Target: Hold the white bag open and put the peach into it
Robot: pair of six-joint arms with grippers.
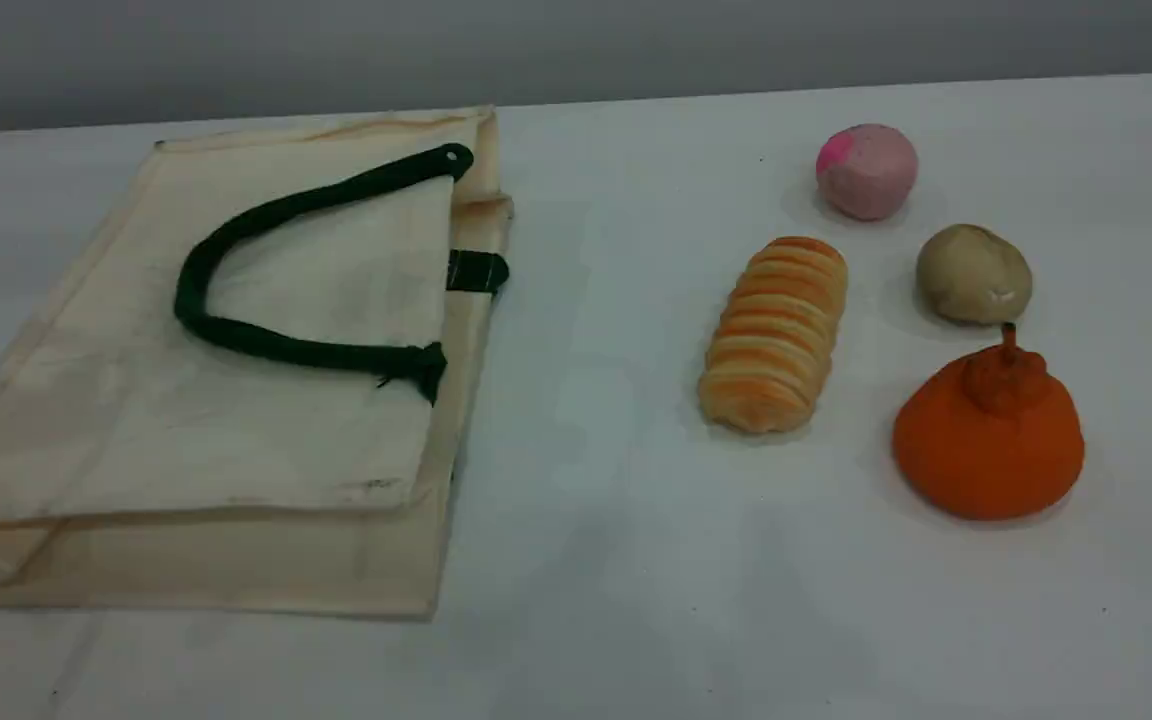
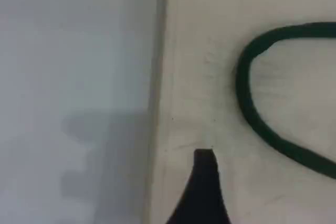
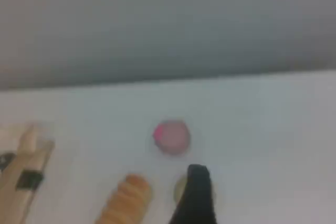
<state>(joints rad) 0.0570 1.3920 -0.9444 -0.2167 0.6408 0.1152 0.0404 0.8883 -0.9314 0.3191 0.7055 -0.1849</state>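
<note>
Upper right of the scene view: peach [image 1: 866,170], loose on the table [image 1: 586,560], well apart from white bag [image 1: 236,420] lying flat at left. Looks soft and light, so I'd pinch gently across its middle. Left gripper [image 2: 205,182] and right gripper [image 3: 197,195] show 1 fingertip each; can't tell if apart or together.

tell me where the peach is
In the scene view the peach sits far right on the table, just behind the beige lump and the striped bread roll.
</note>
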